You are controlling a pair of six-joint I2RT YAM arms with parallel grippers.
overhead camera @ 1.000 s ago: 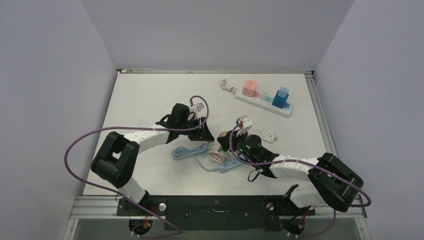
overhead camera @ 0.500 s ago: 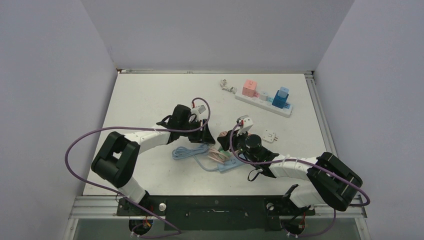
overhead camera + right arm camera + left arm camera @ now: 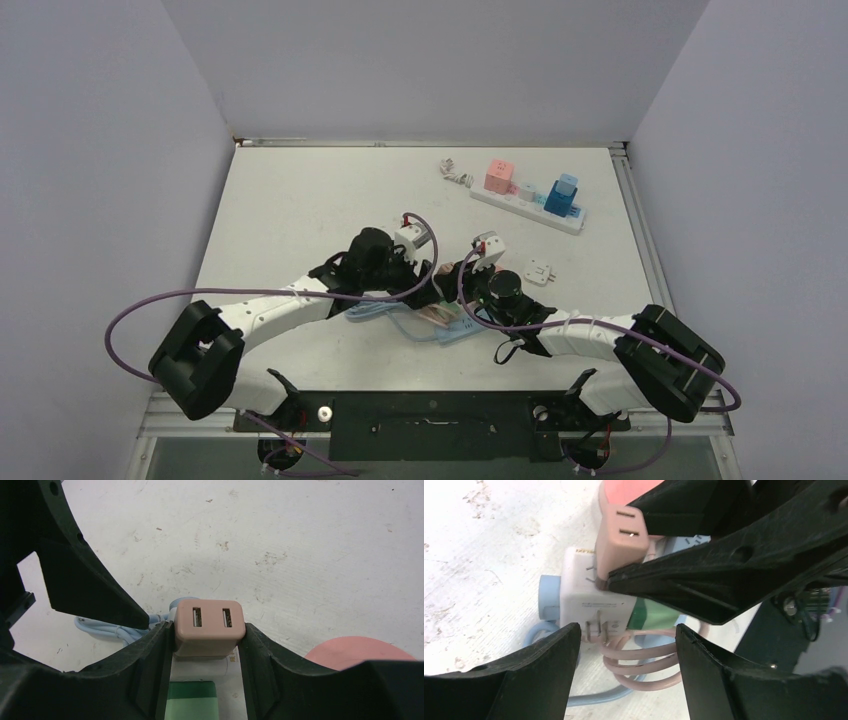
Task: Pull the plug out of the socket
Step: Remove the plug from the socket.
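Right wrist view: the right gripper (image 3: 207,639) clamps the pink plug (image 3: 209,621) by its sides, against the white socket (image 3: 594,594). The left gripper (image 3: 626,642) hangs open just beside it.

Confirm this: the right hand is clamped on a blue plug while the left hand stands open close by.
Wrong in one respect: the plug is pink, not blue, as the right wrist view shows. The right hand is clamped on it, and the left hand stands open close by.
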